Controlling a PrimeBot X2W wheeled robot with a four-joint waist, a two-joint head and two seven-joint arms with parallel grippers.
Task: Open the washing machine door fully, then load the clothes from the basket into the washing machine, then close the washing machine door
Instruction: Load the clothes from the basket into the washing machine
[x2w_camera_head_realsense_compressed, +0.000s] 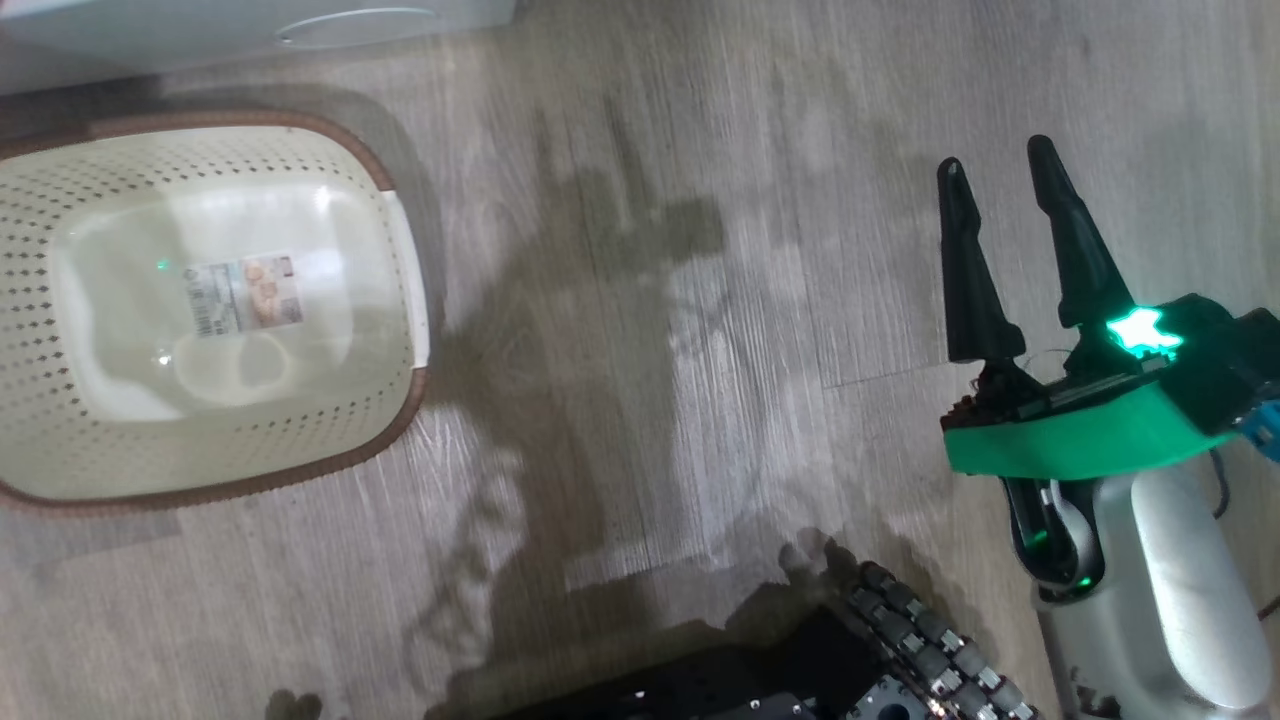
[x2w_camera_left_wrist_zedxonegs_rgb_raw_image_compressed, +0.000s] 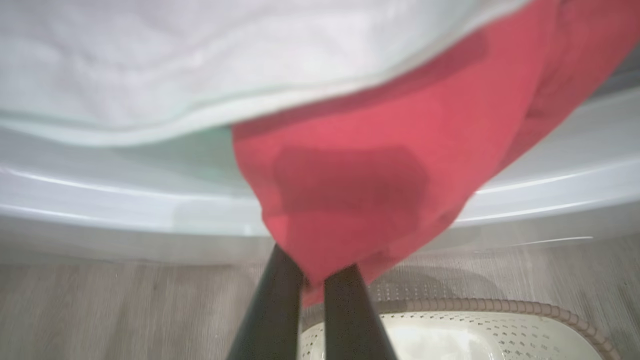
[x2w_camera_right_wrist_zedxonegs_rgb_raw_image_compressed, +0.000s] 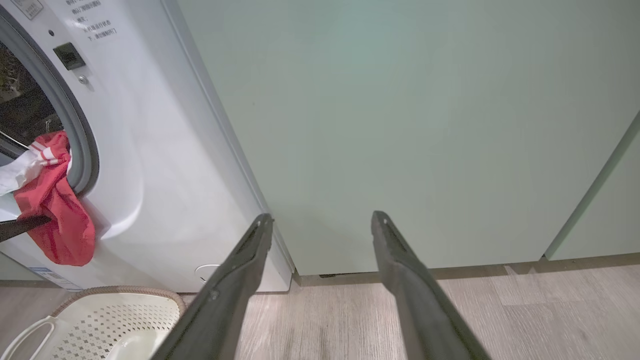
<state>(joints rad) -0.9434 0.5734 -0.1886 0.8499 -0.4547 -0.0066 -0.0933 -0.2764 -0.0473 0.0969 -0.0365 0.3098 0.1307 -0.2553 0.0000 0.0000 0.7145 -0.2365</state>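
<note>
The red and white clothes (x2w_camera_right_wrist_zedxonegs_rgb_raw_image_compressed: 55, 220) hang out of the washing machine (x2w_camera_right_wrist_zedxonegs_rgb_raw_image_compressed: 165, 165), draped over the grey rim of its drum. My left gripper (x2w_camera_left_wrist_zedxonegs_rgb_raw_image_compressed: 312, 282) reaches up to the garment's lower edge (x2w_camera_left_wrist_zedxonegs_rgb_raw_image_compressed: 360, 190), its two fingers close together with red fabric pinched between them. Its dark finger (x2w_camera_right_wrist_zedxonegs_rgb_raw_image_compressed: 22, 225) touches the cloth from the left. The cream basket (x2w_camera_head_realsense_compressed: 210, 300) stands on the floor below, with nothing but its label inside. Off to the right my right gripper (x2w_camera_head_realsense_compressed: 995, 165) hangs open above the floor, pointing at the cabinets (x2w_camera_right_wrist_zedxonegs_rgb_raw_image_compressed: 322, 216). The washing machine door is out of view.
Pale green cabinets (x2w_camera_right_wrist_zedxonegs_rgb_raw_image_compressed: 425, 125) stand right of the machine. Grey wood floor (x2w_camera_head_realsense_compressed: 650, 300) lies between basket and right arm. My dark wheeled base (x2w_camera_head_realsense_compressed: 800, 680) is at the bottom. The basket's rim (x2w_camera_left_wrist_zedxonegs_rgb_raw_image_compressed: 475, 306) sits just under the left fingers.
</note>
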